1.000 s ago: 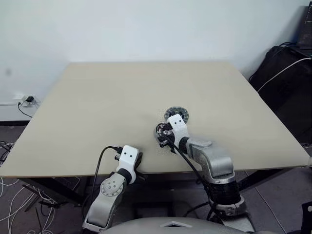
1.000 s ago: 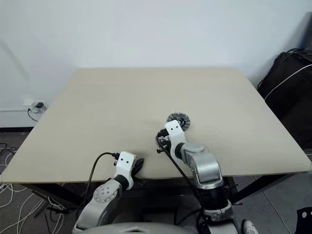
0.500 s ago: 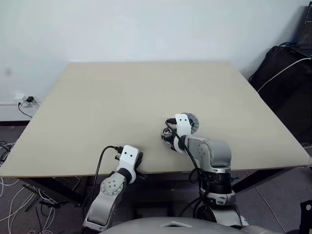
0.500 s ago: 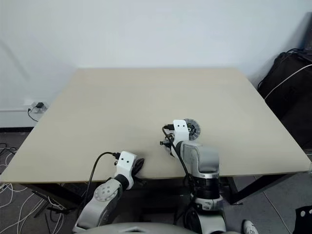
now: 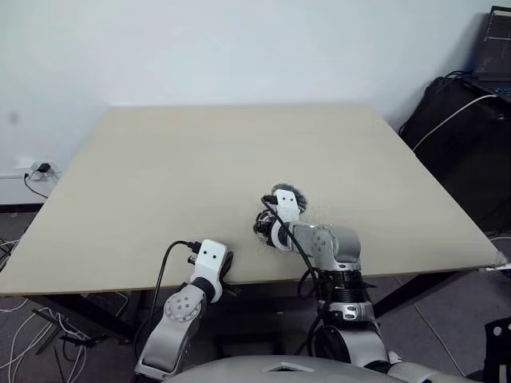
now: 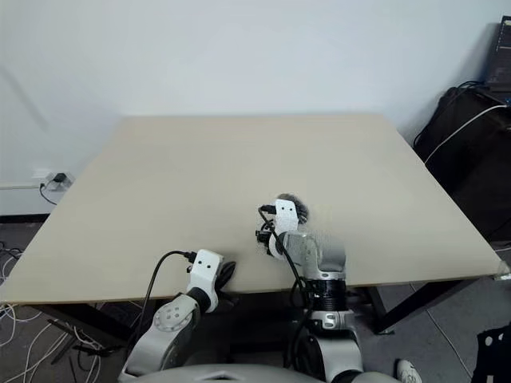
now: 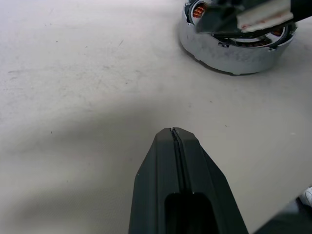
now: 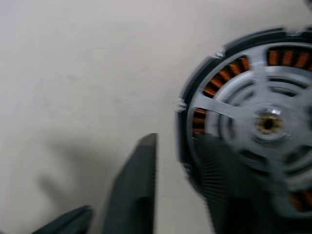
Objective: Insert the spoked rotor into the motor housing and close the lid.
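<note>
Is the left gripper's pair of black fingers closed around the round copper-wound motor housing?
No, the left gripper is shut on nothing above bare table, and the copper-wound motor housing sits apart from it, further along the tabletop.

The table (image 5: 160,167) lies bare across its far half and whole left side, open to any approach. Near the front edge, the right gripper (image 5: 270,226) and its arm crowd over the housing (image 7: 234,46), with the lid (image 5: 289,194) just behind it. The left gripper (image 7: 173,134), fingers pressed together, has bare tabletop between it and the housing
</note>
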